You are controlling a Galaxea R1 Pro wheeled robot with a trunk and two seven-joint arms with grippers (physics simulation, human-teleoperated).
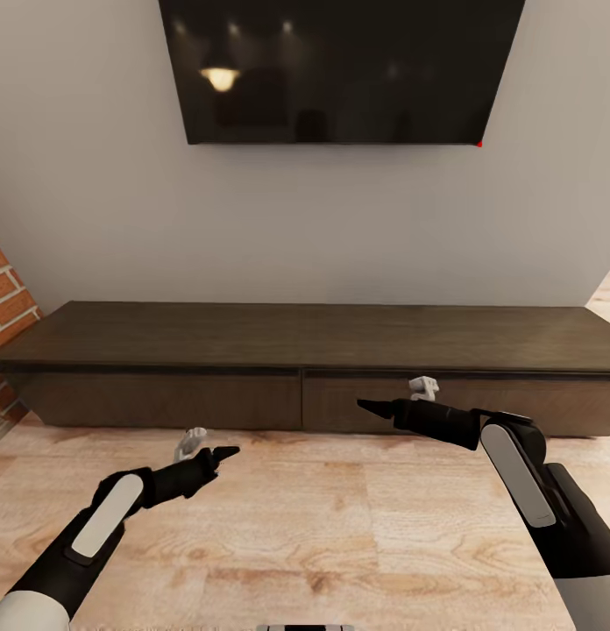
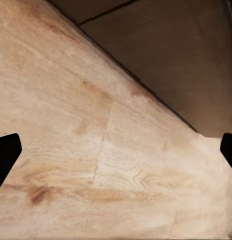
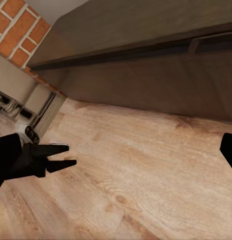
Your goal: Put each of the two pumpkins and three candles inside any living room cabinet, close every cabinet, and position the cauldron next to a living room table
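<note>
1. Cabinet (image 1: 305, 368): the long, low dark brown wood-grain unit stands against the pale wall, straight ahead of the robot, under a wall-mounted black screen (image 1: 340, 66). Both wide drawer fronts sit flush, so nothing inside can be seen; its flat top is bare.
2. Its left end comes close to a red brick wall (image 1: 7, 307); its right end runs past the picture's edge.
3. Light wood-plank floor (image 1: 279, 517) lies open between the robot and the unit's base.
4. Left end effector (image 1: 219, 454) hovers over the floor, short of the left drawer front, pointing toward it. In the left wrist view its black fingertips (image 2: 6, 152) sit at opposite sides, spread wide, grasping nothing.
5. Right end effector (image 1: 373, 407) is higher and closer to the unit, just before the right drawer front near the seam between the drawers. Its fingertips (image 3: 229, 147) are likewise spread apart and empty; the left end effector shows below it in the right wrist view.
</note>
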